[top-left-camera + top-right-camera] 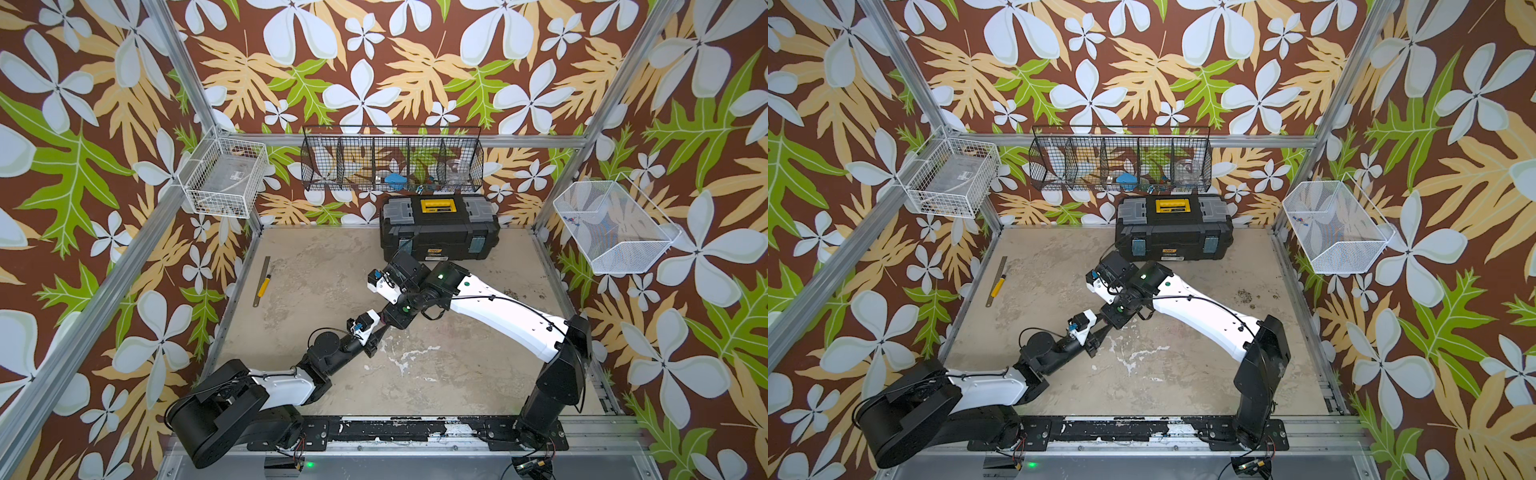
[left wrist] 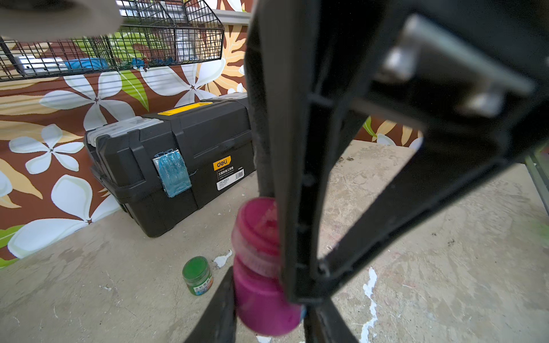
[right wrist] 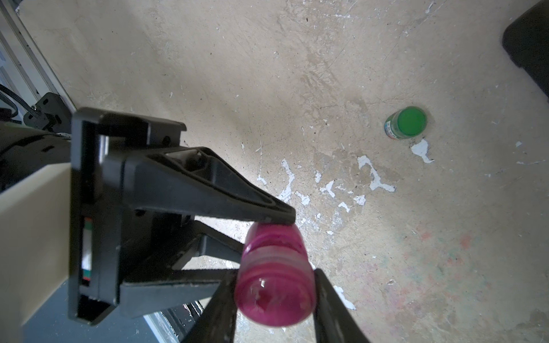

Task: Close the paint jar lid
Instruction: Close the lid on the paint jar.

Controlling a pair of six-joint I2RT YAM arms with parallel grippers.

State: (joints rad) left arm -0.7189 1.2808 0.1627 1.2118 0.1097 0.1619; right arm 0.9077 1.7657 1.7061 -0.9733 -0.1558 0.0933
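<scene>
**A:** Paint jar, where was it?

**B:** Over the table, its body pinched by the left gripper, with its long axis pointing up into the right gripper.

**A:** And that one?

**B:** Its fingers flanked the lid. Squeezing or slack, I couldn't tell. The green jar stood well apart, so twisting room looked ample.

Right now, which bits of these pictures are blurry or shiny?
Left wrist view: the right claw looms near the lens as a dark blur, the pink jar is soft, the toolbox sharper. Right wrist view: a small glint sits on the pink lid, and the green jar is crisp. Both top views: evenly lit, no harsh glare.
</scene>
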